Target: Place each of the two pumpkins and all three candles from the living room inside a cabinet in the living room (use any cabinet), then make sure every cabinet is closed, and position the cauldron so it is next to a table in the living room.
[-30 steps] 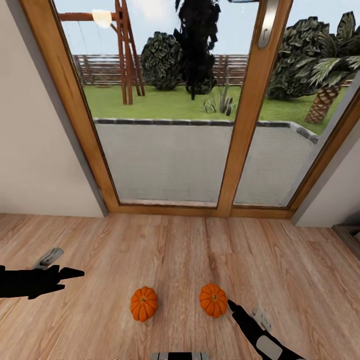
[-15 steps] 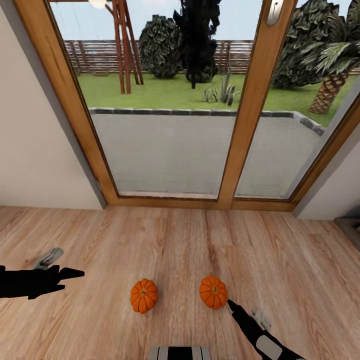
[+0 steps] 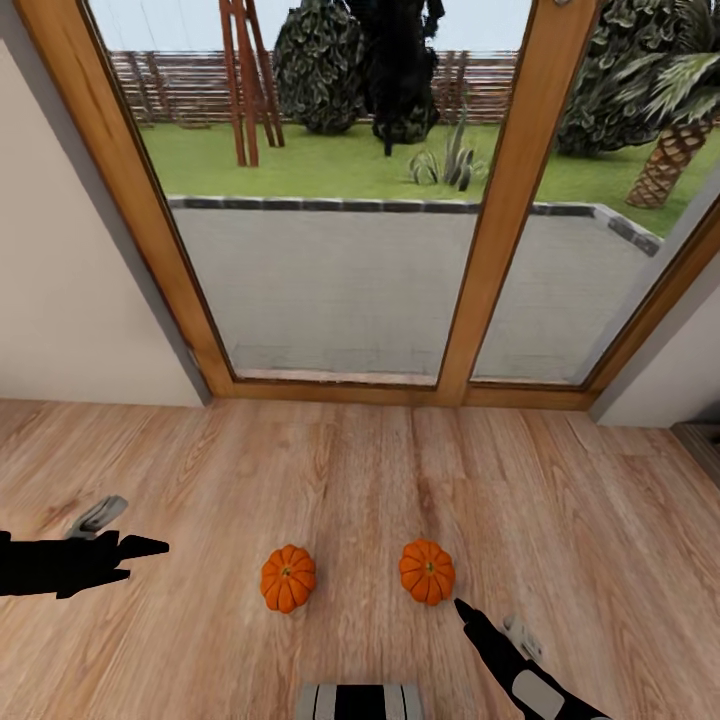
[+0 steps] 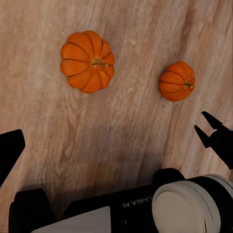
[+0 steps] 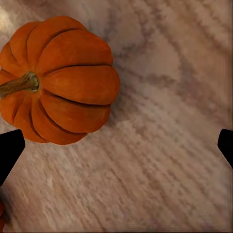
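Observation:
Two orange ribbed pumpkins lie on the wood floor: the left pumpkin (image 3: 288, 578) (image 4: 88, 61) and the right pumpkin (image 3: 427, 571) (image 4: 177, 81) (image 5: 56, 80). My right gripper (image 3: 462, 606) (image 5: 116, 145) hovers just on the near side of the right pumpkin, open, its fingertips wide apart and nothing between them. The left gripper (image 3: 140, 555) hangs open out to the left of the left pumpkin, well apart from it. The candles, the cabinet, the cauldron and the table are out of view.
A glazed patio door (image 3: 340, 290) in a wooden frame (image 3: 500, 200) stands ahead, with a white wall (image 3: 70, 300) to its left and a wall corner (image 3: 670, 360) to its right. A dark edge (image 3: 700, 440) shows at far right. My base (image 3: 360, 700) is at the bottom.
The whole picture has shifted, so the camera moved: door and pumpkins now sit differently in frame. The pumpkins lie still. The right fingertip now shows slightly nearer than the right pumpkin.

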Available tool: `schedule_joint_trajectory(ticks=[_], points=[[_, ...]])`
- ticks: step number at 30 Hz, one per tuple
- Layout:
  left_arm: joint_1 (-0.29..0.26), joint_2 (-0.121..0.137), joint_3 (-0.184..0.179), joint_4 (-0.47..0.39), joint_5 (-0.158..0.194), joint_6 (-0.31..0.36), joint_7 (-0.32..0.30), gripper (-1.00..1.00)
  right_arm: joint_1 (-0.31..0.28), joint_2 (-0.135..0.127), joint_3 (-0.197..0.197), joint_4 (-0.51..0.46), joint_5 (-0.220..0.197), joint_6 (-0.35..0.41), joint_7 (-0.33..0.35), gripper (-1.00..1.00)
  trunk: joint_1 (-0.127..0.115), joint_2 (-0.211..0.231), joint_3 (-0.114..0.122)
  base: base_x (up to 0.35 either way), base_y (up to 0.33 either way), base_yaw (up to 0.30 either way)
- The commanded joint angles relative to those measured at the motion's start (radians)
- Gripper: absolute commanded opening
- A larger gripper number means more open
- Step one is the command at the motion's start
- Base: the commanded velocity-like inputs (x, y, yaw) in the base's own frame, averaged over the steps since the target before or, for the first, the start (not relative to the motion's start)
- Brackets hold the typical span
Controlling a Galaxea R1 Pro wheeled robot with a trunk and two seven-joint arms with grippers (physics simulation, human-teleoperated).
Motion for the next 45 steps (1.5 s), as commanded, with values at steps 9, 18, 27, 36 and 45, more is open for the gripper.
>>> schedule_joint_trajectory(ticks=[9,18,27,36,45], points=[[-0.002,0.001,-0.002,0.001,0.011,0.001,0.009,1.00,-0.001,0.000,0.009,0.000,-0.010,-0.003,0.003,1.00,0.001,-0.001,-0.009,0.000,0.000,0.000],[-0.002,0.001,-0.002,0.002,0.011,0.001,0.009,1.00,0.000,0.000,0.009,-0.004,-0.011,-0.003,0.003,1.00,0.001,-0.001,-0.009,0.046,0.013,0.000],[-0.002,0.001,-0.002,0.003,0.010,0.001,0.010,1.00,-0.001,0.000,0.009,-0.008,-0.011,0.000,0.003,1.00,0.001,-0.001,-0.009,0.077,0.050,0.000],[-0.002,0.001,-0.004,0.002,0.009,0.001,0.010,1.00,0.000,0.000,0.009,-0.008,-0.011,0.000,0.003,1.00,0.001,-0.001,-0.009,0.060,0.042,0.000],[-0.002,0.000,-0.005,0.002,0.009,0.001,0.010,1.00,0.000,0.000,0.009,-0.003,-0.012,0.000,0.003,1.00,0.001,-0.001,-0.009,0.112,0.035,0.000]])
